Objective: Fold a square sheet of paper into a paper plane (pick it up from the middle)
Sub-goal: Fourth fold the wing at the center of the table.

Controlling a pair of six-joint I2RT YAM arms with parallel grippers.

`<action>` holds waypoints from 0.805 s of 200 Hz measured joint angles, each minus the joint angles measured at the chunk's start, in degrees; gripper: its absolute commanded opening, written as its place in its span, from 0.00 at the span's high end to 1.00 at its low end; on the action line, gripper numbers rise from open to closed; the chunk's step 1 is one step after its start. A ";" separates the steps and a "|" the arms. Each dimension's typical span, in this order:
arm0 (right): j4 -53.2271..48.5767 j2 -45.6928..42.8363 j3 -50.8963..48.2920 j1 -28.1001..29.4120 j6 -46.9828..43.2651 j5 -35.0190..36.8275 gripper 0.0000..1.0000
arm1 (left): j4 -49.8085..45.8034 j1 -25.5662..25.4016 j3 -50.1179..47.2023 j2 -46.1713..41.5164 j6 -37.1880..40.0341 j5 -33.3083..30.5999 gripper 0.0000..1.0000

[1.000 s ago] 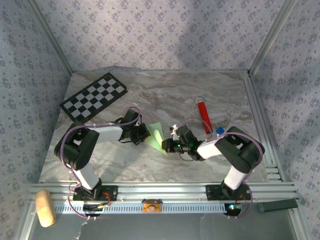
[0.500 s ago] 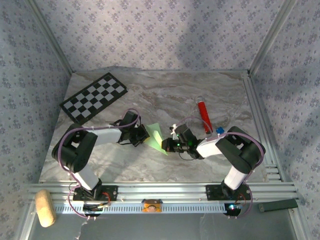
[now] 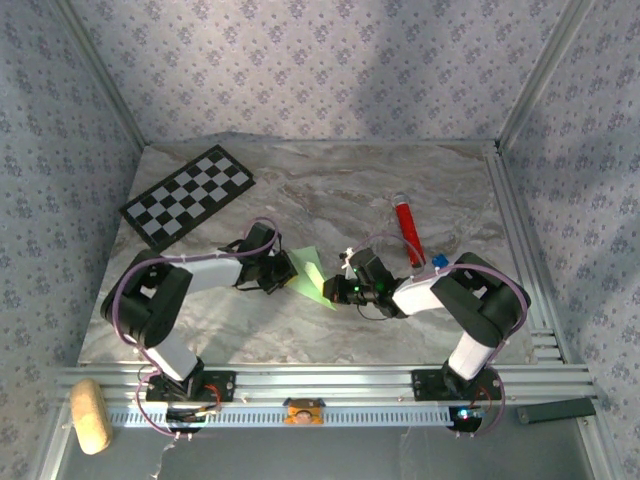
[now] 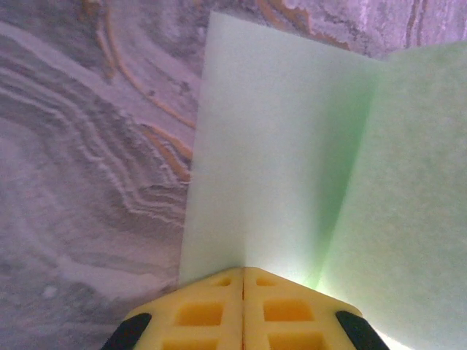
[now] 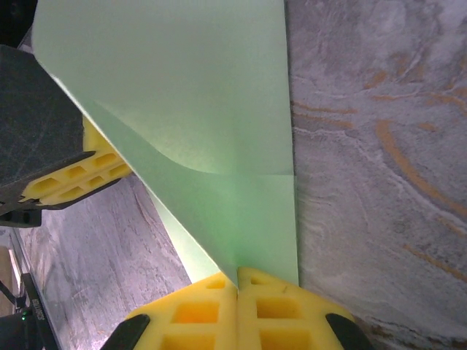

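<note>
While two claws pinch one sheet, seemingly creased

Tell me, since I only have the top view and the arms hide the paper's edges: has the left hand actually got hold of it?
Observer: Yes. On the left wrist camera the left hand is shut on the near edge of the paper.
Operator: And the right?
Observer: Its own camera shows the right hand shut on the paper where the sheet narrows to a point.
Operator: Is the sheet flat between them?
Observer: No. A crease runs away from the left hand, and the two panels meet at an angle.
</note>
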 measured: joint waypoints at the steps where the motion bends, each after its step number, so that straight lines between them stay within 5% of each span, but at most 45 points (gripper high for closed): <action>1: 0.02 0.00 0.00 0.00 0.02 -0.02 0.99 | -0.07 0.00 0.00 -0.07 0.04 -0.04 0.91; 71: 2.32 1.09 -0.20 -0.81 2.82 -1.88 1.00 | 5.05 -0.04 -0.55 -5.44 3.45 1.68 0.96; 161: 4.96 1.88 -0.96 -1.53 5.20 -3.15 1.00 | 12.28 -2.29 -0.48 0.24 4.04 7.56 0.96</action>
